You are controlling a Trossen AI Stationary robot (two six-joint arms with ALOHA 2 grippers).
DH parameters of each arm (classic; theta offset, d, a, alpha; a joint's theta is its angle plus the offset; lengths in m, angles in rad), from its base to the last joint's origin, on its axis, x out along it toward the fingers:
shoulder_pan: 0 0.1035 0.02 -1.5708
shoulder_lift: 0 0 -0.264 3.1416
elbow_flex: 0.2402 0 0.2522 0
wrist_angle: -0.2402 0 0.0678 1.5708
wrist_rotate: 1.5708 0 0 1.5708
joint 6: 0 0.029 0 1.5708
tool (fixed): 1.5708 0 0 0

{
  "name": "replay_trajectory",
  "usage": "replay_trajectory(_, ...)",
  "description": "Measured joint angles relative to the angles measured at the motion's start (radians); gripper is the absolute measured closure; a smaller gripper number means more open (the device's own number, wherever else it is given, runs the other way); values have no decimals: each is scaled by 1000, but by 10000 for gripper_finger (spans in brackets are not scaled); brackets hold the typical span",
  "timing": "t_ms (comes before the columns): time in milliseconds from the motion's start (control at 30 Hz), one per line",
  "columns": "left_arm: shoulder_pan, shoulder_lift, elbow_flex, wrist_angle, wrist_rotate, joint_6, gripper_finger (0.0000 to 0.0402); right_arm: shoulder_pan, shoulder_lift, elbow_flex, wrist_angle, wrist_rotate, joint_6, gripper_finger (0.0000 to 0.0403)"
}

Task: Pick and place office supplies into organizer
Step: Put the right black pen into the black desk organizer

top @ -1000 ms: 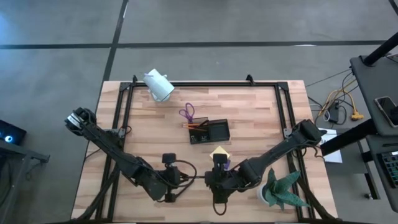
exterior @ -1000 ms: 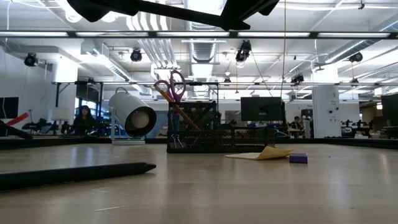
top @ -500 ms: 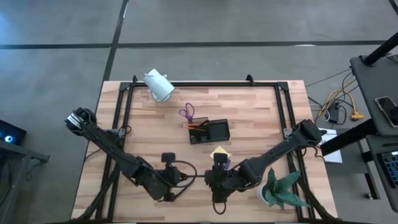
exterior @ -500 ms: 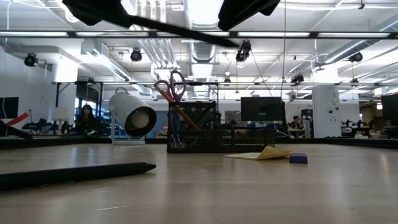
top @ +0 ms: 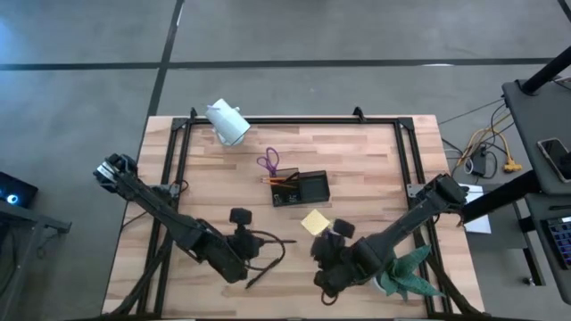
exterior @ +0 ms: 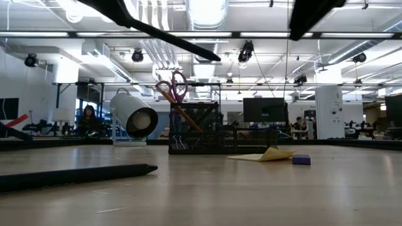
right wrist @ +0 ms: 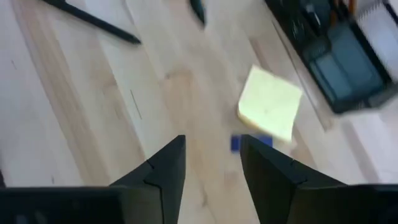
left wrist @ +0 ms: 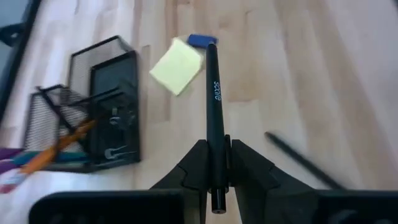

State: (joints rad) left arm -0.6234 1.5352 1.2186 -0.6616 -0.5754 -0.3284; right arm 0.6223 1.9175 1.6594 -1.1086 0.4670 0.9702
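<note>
I see a long black pen (left wrist: 214, 118) pinched near its back end between the pads of my left gripper (left wrist: 216, 163). It's off the table. In the left wrist view its long axis runs straight out from the fingers, and the tip points at the yellow sticky-note pad (left wrist: 177, 66) and the small blue piece (left wrist: 201, 41). In the low view the pen (exterior: 168, 39) hangs high up, slanting down toward the right.

A second black pen (top: 265, 269) lies flat on the wood table (top: 375, 160), just beside the left gripper (top: 245, 245), slanting from near front-left to back-right. The low view shows it lying almost level along the table (exterior: 75, 174).

The yellow pad (top: 315, 222) sits w/ the blue piece touching or v. close, in front of the black mesh organizer box (top: 299, 188). Purple-handled scissors (top: 268, 162) and an orange pencil (left wrist: 59, 144) stand in the organizer's tall part, leaning.

My right gripper (right wrist: 211, 165) has its fingers spread, holding nothing, above the table near the yellow pad (right wrist: 269, 102). In the high view it (top: 332, 259) is near the green plant (top: 406, 272).

A white round camera (top: 227, 121) lies at the back-left.
</note>
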Motion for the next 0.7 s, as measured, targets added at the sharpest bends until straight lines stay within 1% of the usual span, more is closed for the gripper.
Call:
replay_trajectory(167,71,0,79,-159,0,51,370,56,0,1,-70,-4,177,266)
replay_trajectory(300,154,0,121,-280,12,54,370,95,0,-1,-104,-4,259,273)
replay_trajectory(433,267,0,150,-342,43,93,370,119,0,-1,-160,-4,246,277)
replay_trajectory(533,369,0,196,-376,51,100,370,128,0,-1,-245,-4,235,280)
replay_trajectory(633,460,0,246,-410,90,111,370,131,0,-2,-331,2,232,280)
replay_trajectory(700,510,0,278,-422,120,150,370,131,0,-2,-375,19,204,280)
